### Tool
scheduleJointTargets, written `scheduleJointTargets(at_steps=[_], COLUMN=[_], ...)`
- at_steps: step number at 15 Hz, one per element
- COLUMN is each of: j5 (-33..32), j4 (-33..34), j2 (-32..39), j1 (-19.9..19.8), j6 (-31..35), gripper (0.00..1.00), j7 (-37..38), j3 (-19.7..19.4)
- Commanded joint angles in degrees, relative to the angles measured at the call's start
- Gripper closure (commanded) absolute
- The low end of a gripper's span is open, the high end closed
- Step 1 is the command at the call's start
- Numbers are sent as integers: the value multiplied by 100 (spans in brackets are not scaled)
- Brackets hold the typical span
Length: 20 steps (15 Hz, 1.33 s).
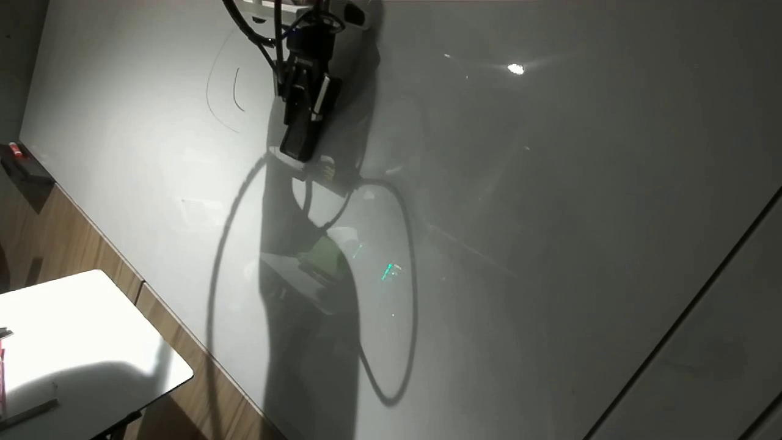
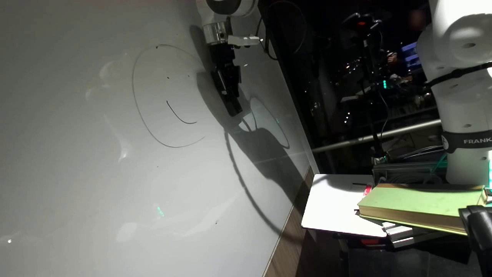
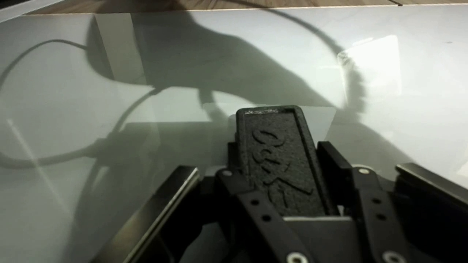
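My gripper [image 3: 280,162] is shut on a black block-shaped eraser [image 3: 276,146] with raised lettering on its face. The eraser sticks out beyond the fingers. In both exterior views the gripper [image 1: 305,110] [image 2: 228,90] is in front of a large glossy whiteboard [image 1: 519,214] [image 2: 77,181], and the eraser [image 1: 297,142] [image 2: 233,106] is close to its surface. I cannot tell whether it touches. On the board, a large thin open circle [image 2: 133,79] and a short dark curve [image 2: 178,116] are drawn beside the gripper. The short curve [image 1: 234,91] also shows in an exterior view.
A white tabletop [image 1: 79,324] [image 2: 334,209] stands by the board's wood-coloured lower edge. A green book [image 2: 419,200] lies near the arm's base [image 2: 465,96]. A red marker [image 1: 15,150] sits on a dark holder [image 1: 30,168] at the board's edge. Cables hang by the wrist [image 1: 278,43].
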Motion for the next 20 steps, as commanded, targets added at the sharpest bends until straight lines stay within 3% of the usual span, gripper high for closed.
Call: scheduleJointTargets(at_steps=[1,15,20], j5=[-23,-271,-395], j4=[929,2919,3347], j2=[248,813,1076], j1=[78,538,792], j6=[-237,-1369,-1534], gripper=[71,71,71], j7=[39,471,525], j3=[89,784,1005])
